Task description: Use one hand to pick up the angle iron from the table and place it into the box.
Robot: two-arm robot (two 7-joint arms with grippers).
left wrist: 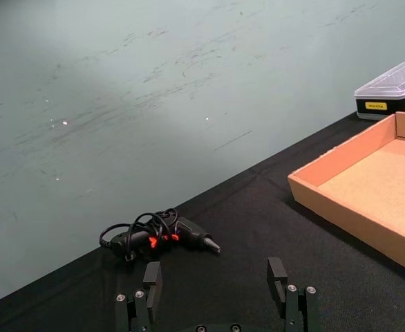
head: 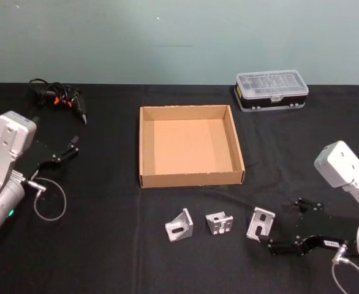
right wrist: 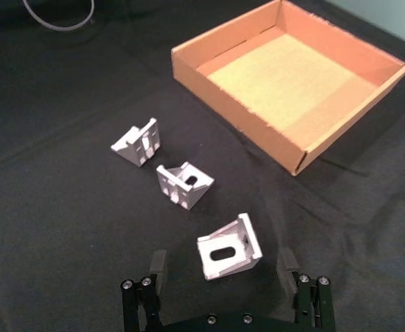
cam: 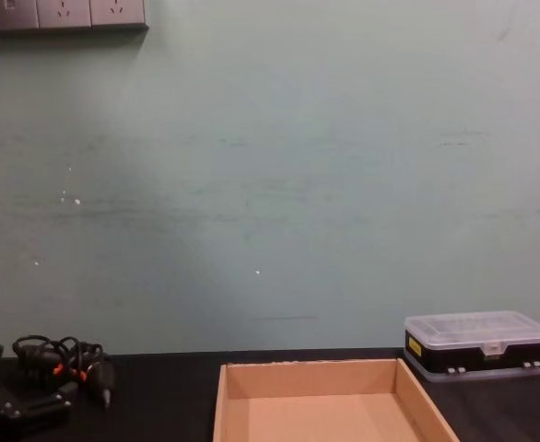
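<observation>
The angle iron (right wrist: 230, 247) looks like stiff, smooth metal, small but dense and likely slippery. It lies on the table (right wrist: 64, 228) between the right gripper's (right wrist: 222, 263) spread fingers (right wrist: 158, 263), just past their tips. Pinch its flat outer faces. The right arm reaches low, with the box (right wrist: 237, 114) beyond the fingertips. The left gripper (left wrist: 215, 268), fingers apart, sits parked well away.

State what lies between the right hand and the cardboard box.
One metal bracket, just ahead of the open right hand; then bare table up to the box. Right wrist view shows it.
</observation>
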